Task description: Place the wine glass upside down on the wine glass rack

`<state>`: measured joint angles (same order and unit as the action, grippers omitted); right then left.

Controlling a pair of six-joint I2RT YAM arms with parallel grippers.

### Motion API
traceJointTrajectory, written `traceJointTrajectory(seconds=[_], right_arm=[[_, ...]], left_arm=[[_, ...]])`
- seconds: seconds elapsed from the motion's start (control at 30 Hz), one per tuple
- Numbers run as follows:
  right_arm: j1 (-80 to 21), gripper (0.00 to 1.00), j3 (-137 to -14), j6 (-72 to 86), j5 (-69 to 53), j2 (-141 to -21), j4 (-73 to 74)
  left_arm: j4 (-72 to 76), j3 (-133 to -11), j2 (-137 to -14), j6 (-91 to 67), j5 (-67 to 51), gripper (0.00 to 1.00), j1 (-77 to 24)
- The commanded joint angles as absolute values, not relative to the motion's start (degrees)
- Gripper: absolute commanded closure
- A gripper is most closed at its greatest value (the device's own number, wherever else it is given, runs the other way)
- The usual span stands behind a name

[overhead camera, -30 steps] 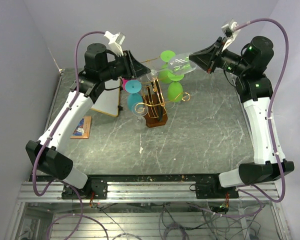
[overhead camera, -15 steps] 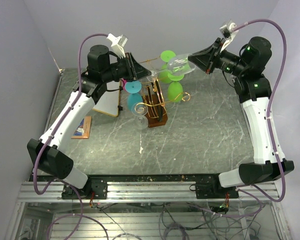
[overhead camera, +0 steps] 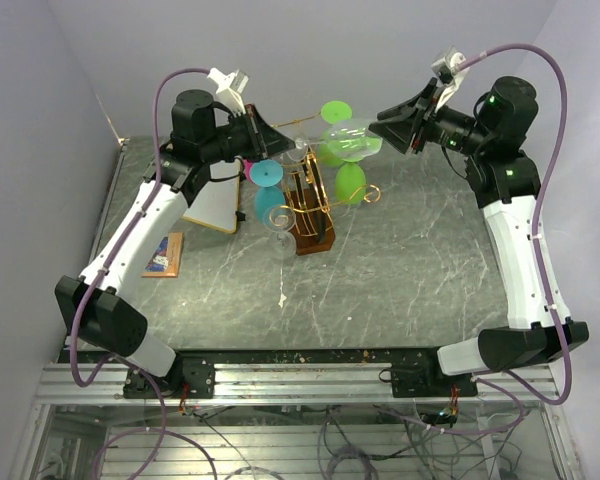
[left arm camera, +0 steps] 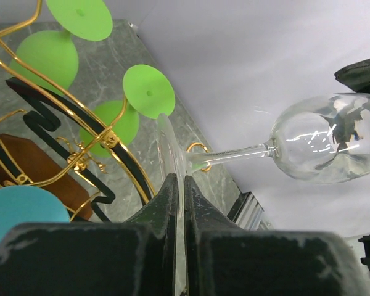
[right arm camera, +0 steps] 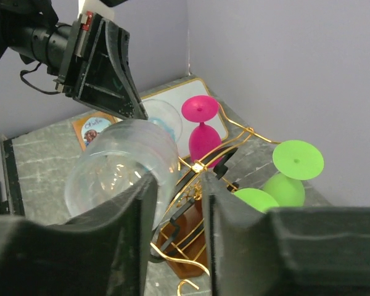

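Note:
The clear wine glass [overhead camera: 348, 139] hangs sideways in the air above the wine glass rack [overhead camera: 305, 205], a gold wire stand on a brown wooden base. My left gripper [overhead camera: 280, 133] is shut on the glass's foot [left arm camera: 171, 157]; the stem and bowl [left arm camera: 327, 139] point away from it, toward my right gripper. My right gripper [overhead camera: 377, 122] is open at the bowl's rim. In the right wrist view the bowl [right arm camera: 120, 163] lies against its left finger [right arm camera: 120, 246], and the gap between the fingers [right arm camera: 179, 185] shows the bowl's edge and the rack [right arm camera: 200, 166].
Green glasses [overhead camera: 350, 183], a pink one [overhead camera: 252, 165] and a teal one [overhead camera: 268, 198] hang on the rack. A white board [overhead camera: 212, 205] and a small card [overhead camera: 163, 253] lie on the grey table to the left.
The glass has levelled out and shifted a little left. The right gripper has opened. The left gripper has closed on the foot.

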<state>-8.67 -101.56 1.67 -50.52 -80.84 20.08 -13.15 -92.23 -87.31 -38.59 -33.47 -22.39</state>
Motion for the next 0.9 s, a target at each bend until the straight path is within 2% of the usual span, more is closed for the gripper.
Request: traceJointTrajectory(seconds=[0.0, 0.13, 0.23, 0.4, 0.63, 0.73, 0.87], right_arm=[[-8.61, 0.6, -100.99, -2.11, -48.88, -79.04, 21.71], [-8.42, 0.44, -101.44, -3.66, -48.28, -78.22, 23.39], [-7.79, 0.36, -102.1, -4.83, -47.88, -77.15, 24.84], [-5.01, 0.34, -102.94, -6.4, -44.03, -75.04, 27.31], [-0.3, 0.34, -102.06, -5.71, -25.66, -74.01, 26.96], [1.23, 0.33, -100.43, -5.06, -23.48, -73.92, 25.6], [3.1, 0.32, -99.05, -3.4, -23.52, -74.01, 24.08]], left_arm=[[-11.08, -92.11, -84.07, -36.62, -35.26, 0.93, -19.81], [-11.47, -92.02, -82.88, -36.4, -35.16, 0.93, -17.42], [-12.19, -92.21, -82.3, -36.02, -34.52, 0.93, -16.19], [-15.26, -94.59, -81.46, -30.96, -30.92, 0.93, -15.69], [-23.97, -101.52, -80.0, -13.36, -22.9, 0.93, -20.48], [-27.25, -104.07, -78.93, -1.48, -16.37, 0.93, -25.69], [-31.08, -106.85, -79.0, 8.69, -14.3, 0.93, -29.07]])
